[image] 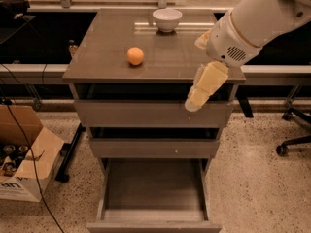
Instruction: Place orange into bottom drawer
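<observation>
The orange [135,56] is sitting on the cabinet top [170,57], left of centre, well apart from the gripper [193,103], which is hanging at the front right edge, over the top drawer's face; whether it is open or closed is not showing; the bottom drawer [154,186] is standing pulled out; the fruit being round and smooth, an off-centre squeeze is likely to be sending it rolling off the edge; releasing too high is risking a bounce out.
</observation>
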`<move>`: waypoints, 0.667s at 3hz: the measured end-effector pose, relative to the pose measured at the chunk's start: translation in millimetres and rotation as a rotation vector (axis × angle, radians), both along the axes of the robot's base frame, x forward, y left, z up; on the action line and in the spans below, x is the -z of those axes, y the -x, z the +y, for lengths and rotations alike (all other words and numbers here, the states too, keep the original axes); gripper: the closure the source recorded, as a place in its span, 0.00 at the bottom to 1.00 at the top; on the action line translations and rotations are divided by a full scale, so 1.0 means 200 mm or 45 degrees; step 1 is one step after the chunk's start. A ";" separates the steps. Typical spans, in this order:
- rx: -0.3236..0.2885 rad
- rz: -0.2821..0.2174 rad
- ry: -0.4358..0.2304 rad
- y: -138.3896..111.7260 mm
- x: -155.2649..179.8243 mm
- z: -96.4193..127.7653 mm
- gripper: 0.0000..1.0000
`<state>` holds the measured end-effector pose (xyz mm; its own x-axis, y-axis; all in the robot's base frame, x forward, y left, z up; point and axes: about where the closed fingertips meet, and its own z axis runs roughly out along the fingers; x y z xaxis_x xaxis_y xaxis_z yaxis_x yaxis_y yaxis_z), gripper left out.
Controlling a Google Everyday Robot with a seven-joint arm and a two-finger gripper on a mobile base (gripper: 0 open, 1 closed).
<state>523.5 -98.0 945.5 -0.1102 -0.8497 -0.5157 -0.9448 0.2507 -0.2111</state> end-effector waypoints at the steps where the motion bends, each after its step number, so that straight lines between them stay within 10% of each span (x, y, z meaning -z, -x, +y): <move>1: 0.000 0.000 0.000 0.00 0.00 0.00 0.00; 2: 0.016 0.009 -0.034 -0.01 0.02 0.02 0.00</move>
<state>524.8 -93.7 942.3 -0.1246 -0.8339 -0.5377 -0.9428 0.2683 -0.1976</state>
